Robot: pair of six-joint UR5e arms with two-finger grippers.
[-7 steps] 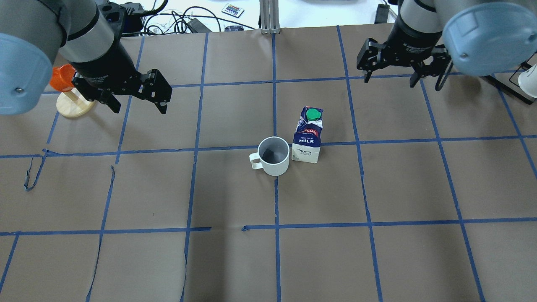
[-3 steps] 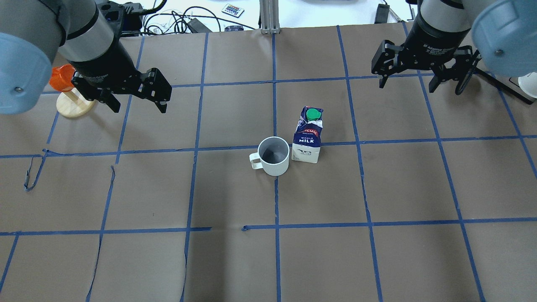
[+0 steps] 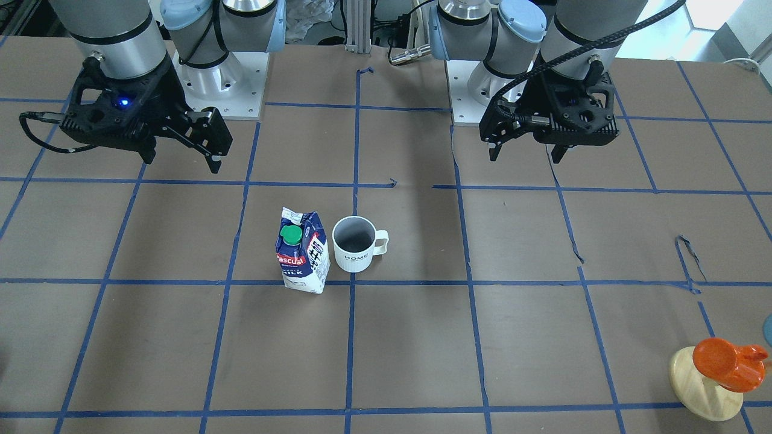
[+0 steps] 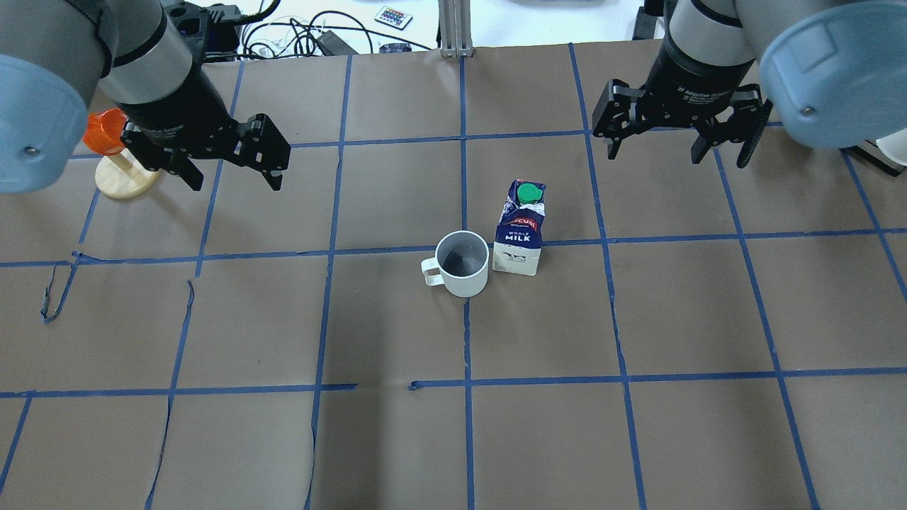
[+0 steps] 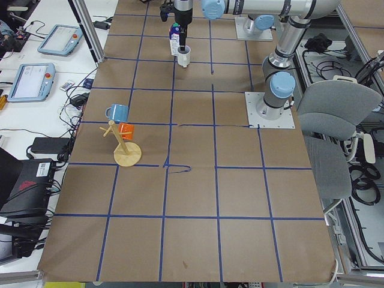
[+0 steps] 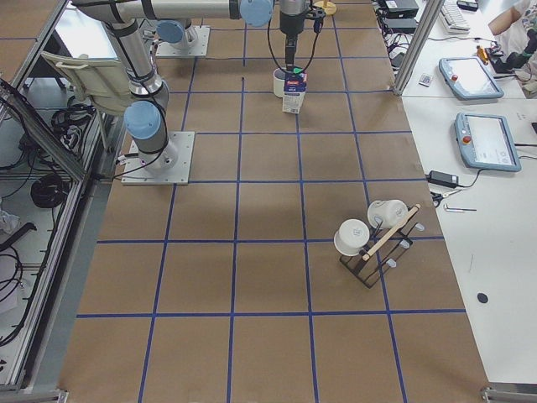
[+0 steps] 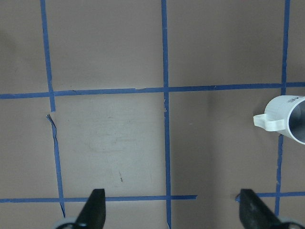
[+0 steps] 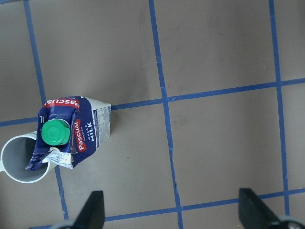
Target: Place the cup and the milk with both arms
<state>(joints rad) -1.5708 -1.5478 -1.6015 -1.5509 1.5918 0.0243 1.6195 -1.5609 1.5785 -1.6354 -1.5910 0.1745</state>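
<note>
My left pincer (image 4: 234, 180) and right pincer (image 4: 655, 152) hover spread wide, empty; cup (image 4: 462, 265) and milk (image 4: 519, 237) stand side by side between them.

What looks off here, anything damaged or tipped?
Nothing tipped or spilled: the cup and milk carton stand upright, side by side. The carton's top is crumpled around the cap. The brown paper cover has tears, and a strip of blue tape has peeled up on the robot's left side.

white cup (image 4: 462, 265), dark grey inside; blue-white milk (image 4: 519, 237), green cap (image 4: 528, 193), red label (image 3: 291, 260).
</note>
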